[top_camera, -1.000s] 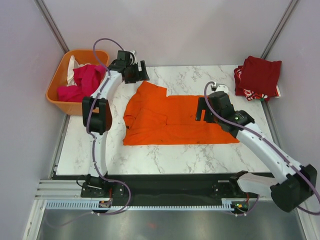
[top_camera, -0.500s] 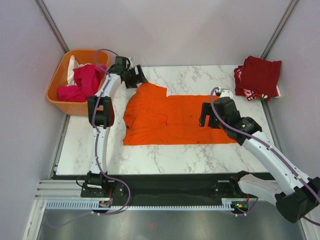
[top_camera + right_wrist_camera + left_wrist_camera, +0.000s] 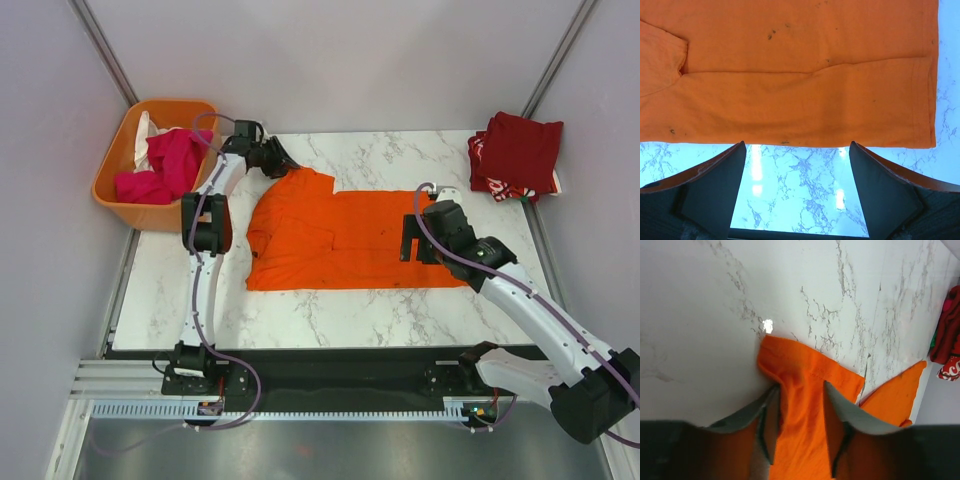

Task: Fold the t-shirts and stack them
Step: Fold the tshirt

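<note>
Orange shirt (image 3: 340,235): lies flat in the middle of the table (image 3: 330,310), spread sideways, with 1 sleeve at its far left corner.
Left gripper (image 3: 272,158): down at that far left sleeve; fingers (image 3: 765,415) about half open, 1 on each side of a band of orange cloth that fills the gap between them; whether they pinch it I cannot tell.
Right gripper (image 3: 410,240): over the shirt's right end; fingers (image 3: 715,190) spread wide, holding nothing, tips above orange cloth near the shirt's long edge.
Red shirts (image 3: 515,150): folded pile at the table's far right corner, a dark red one on top, a red-and-white patterned one showing beneath.
Basket (image 3: 105,190): off the table's far left corner, holding a crumpled magenta shirt (image 3: 165,165) and a white shirt (image 3: 143,130).
</note>
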`<state>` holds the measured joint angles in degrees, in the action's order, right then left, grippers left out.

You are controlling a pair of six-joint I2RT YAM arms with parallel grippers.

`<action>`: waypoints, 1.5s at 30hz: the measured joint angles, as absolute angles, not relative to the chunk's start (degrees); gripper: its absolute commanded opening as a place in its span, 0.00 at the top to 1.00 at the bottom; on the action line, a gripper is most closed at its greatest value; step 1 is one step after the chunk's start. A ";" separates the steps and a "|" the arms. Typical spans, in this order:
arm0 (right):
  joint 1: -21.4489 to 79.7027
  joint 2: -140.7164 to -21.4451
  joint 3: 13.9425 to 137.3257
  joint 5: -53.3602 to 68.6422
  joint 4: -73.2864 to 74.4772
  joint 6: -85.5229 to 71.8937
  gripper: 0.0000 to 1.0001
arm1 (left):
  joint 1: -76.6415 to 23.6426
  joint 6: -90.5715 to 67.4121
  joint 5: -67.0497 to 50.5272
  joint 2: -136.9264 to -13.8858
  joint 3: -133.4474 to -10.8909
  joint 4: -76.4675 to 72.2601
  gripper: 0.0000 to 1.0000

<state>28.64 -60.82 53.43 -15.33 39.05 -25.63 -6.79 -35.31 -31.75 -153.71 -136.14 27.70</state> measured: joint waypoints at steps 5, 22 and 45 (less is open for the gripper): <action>28.67 -60.58 52.45 -15.62 39.05 -25.50 0.07 | -6.83 -37.69 -32.29 -155.44 -136.14 25.98 0.98; 11.94 -91.35 73.45 -13.87 33.80 -25.19 0.12 | -6.87 -32.45 -30.61 -140.92 -121.12 25.12 0.98; 0.14 -130.52 105.21 -21.39 35.99 -23.03 0.27 | -6.85 -28.40 -30.65 -133.75 -113.06 25.41 0.98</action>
